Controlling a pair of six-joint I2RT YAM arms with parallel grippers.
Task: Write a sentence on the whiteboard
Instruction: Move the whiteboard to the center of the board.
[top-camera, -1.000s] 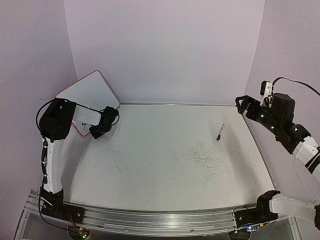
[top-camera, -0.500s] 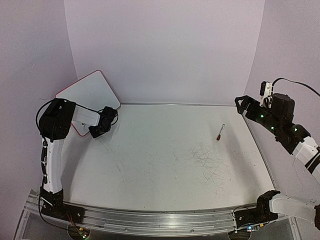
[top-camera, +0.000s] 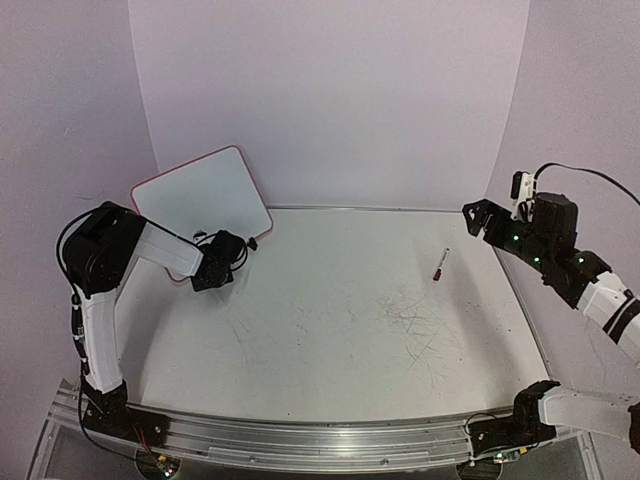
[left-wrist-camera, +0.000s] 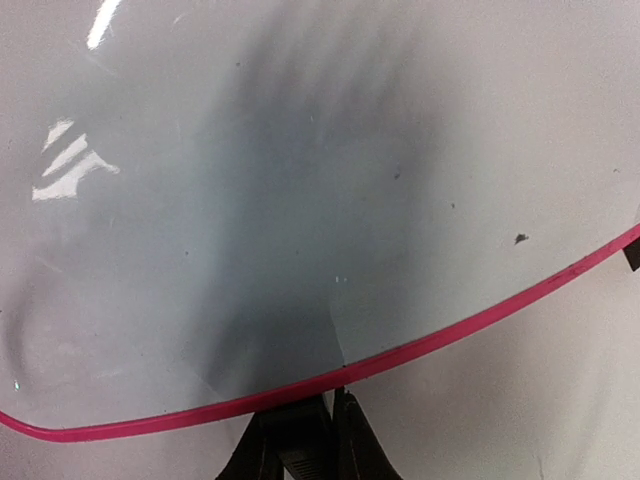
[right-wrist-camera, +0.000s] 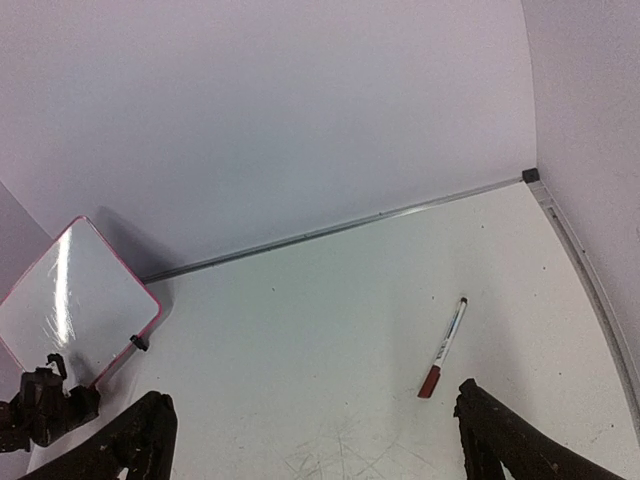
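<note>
The whiteboard (top-camera: 205, 195) is at about 10 o'clock on the desk (top-camera: 330, 360), close to the back wall. It is tipped up on a slant, with its glossy white face and thin pink frame toward the room. I cannot tell if its low corner touches the desk. The left tool (top-camera: 212, 262) is clamped on the board's lower edge. In the left wrist view, the two dark fingers (left-wrist-camera: 290, 445) are pressed together over the pink frame (left-wrist-camera: 420, 345) (almost no gap shows between them). A small black clip (top-camera: 250, 243) sits on the same edge, just beside the tool toward 2 o'clock.

A pen (top-camera: 441, 263) lies flat on the desk at about 2 o'clock, well apart from the board. Its red cap is the end nearer to the arms. Grey scratches (top-camera: 420, 325) mark the desk just at 6 o'clock from the pen.

The right tool (top-camera: 478, 213) hangs in the air at about 2 o'clock, beyond the pen and not touching it. In the right wrist view, its fingers (right-wrist-camera: 150, 440) are spread wide and hold nothing.
</note>
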